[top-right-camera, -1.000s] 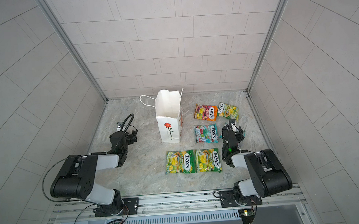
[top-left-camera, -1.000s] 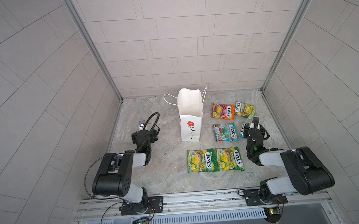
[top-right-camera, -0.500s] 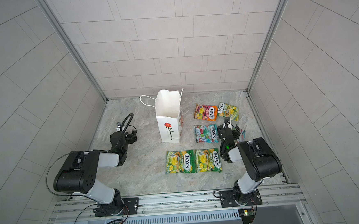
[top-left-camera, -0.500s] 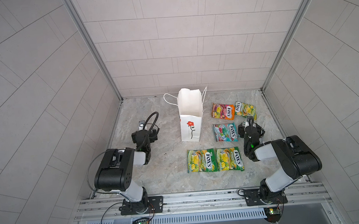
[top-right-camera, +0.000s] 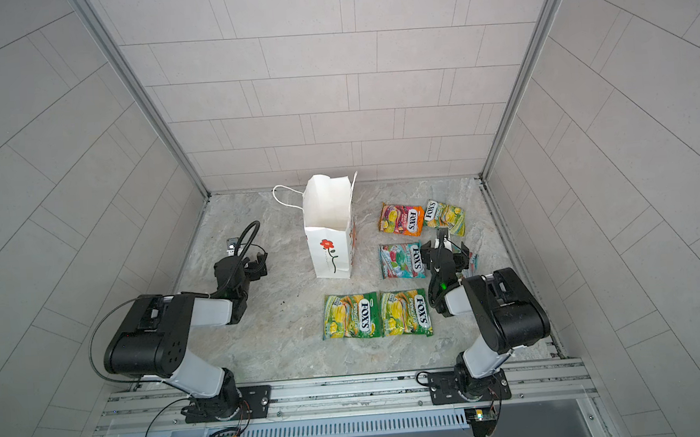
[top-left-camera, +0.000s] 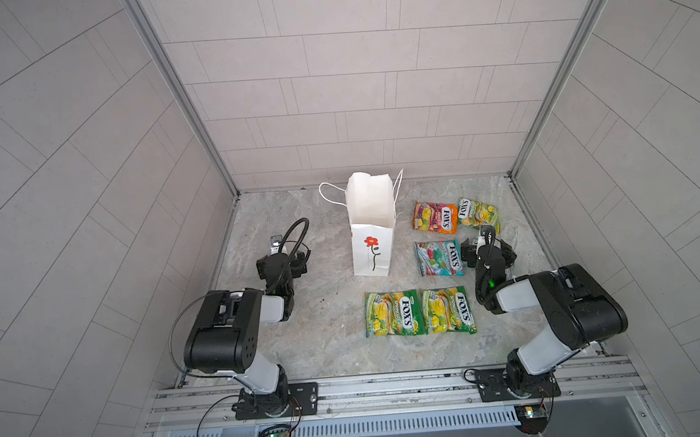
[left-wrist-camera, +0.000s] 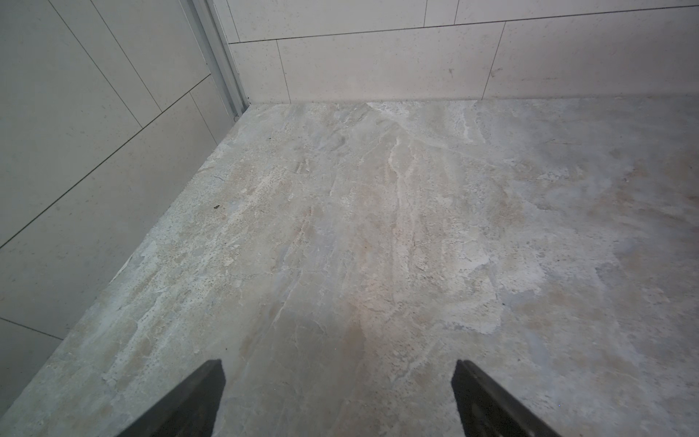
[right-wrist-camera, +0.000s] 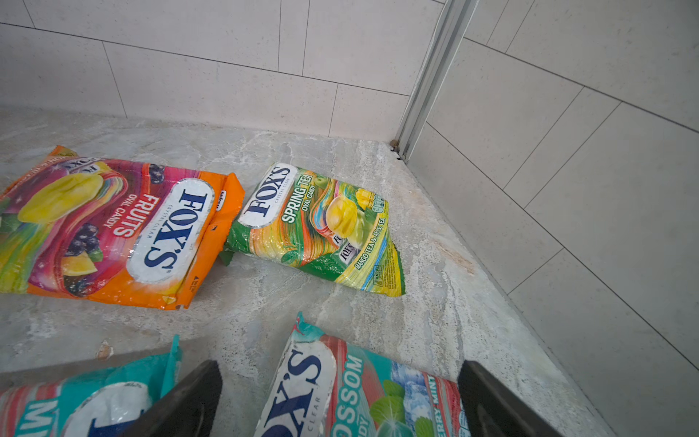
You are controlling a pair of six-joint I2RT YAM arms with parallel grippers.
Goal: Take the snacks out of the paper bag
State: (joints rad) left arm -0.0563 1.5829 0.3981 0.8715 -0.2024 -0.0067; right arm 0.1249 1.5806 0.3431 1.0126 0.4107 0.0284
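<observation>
The white paper bag with a red flower stands upright and open at the back middle. Several FOX'S snacks lie flat to its right: an orange-pink one, a green-yellow one, a teal one, and two green-yellow ones in front. My right gripper is open, low over a second teal packet that lies on the floor between its fingers. My left gripper is open and empty over bare floor, left of the bag.
The stone floor is boxed in by tiled walls on the left, back and right. The right gripper is near the right wall. The bag's cord handle hangs out to the back left. A metal rail runs along the front.
The right gripper's jaws have spread wide, and it has shifted slightly back and left beside the teal snack. The left arm has barely moved.
</observation>
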